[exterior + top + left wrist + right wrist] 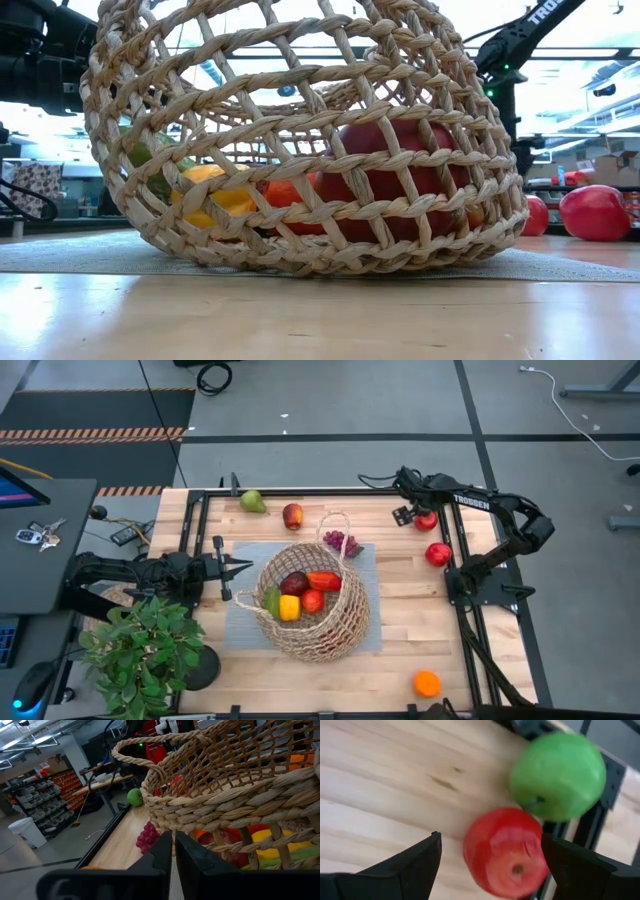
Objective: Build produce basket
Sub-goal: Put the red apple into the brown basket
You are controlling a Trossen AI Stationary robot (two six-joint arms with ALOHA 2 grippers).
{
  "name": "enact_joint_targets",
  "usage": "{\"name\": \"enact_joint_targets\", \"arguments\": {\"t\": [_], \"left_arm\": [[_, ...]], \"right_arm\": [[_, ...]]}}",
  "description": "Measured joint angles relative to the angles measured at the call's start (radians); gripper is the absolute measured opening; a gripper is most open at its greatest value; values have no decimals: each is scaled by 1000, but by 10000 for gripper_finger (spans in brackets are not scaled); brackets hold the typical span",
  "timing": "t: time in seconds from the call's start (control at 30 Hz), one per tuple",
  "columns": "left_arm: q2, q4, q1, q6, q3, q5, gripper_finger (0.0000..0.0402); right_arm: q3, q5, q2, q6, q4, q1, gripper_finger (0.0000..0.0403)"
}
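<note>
The tan wicker basket (310, 605) stands on its base on a grey mat (365, 570), its mouth facing up. Inside are a dark red piece, a red pepper, a yellow pepper and a green piece; they also show through the weave in the low view (300, 140). My left gripper (248, 568) is shut, level, with its tips just at the basket's rim (210, 802). My right gripper (491, 840) is open at the far right, pointing down, with a red apple (505, 852) between its fingers and a green apple (557, 775) beside it. My left gripper's shut fingertips (165, 845) stand right at the basket's rim, coming level from the table's left. I cannot tell whether they touch it.
A green pear (252, 501), a red-yellow apple (292, 516) and purple grapes (342, 542) lie beyond the basket. Another red fruit (438, 554) lies at the right and an orange (427, 683) at the near right. A potted plant (140, 655) stands at the near left.
</note>
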State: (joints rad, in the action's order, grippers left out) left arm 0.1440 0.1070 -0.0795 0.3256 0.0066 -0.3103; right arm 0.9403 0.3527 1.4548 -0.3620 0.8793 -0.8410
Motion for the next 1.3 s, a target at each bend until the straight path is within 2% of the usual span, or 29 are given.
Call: {"name": "enact_joint_targets", "arguments": {"t": [0.17, 0.63, 1.3], "left_arm": [[0, 0, 0, 0, 0, 0, 35], [0, 0, 0, 0, 0, 0, 28], [0, 0, 0, 0, 0, 0, 30]], "right_arm": [[0, 34, 0, -54, 47, 0, 346], [-1, 14, 0, -74, 43, -46, 346], [-114, -52, -4, -83, -75, -53, 346]]}}
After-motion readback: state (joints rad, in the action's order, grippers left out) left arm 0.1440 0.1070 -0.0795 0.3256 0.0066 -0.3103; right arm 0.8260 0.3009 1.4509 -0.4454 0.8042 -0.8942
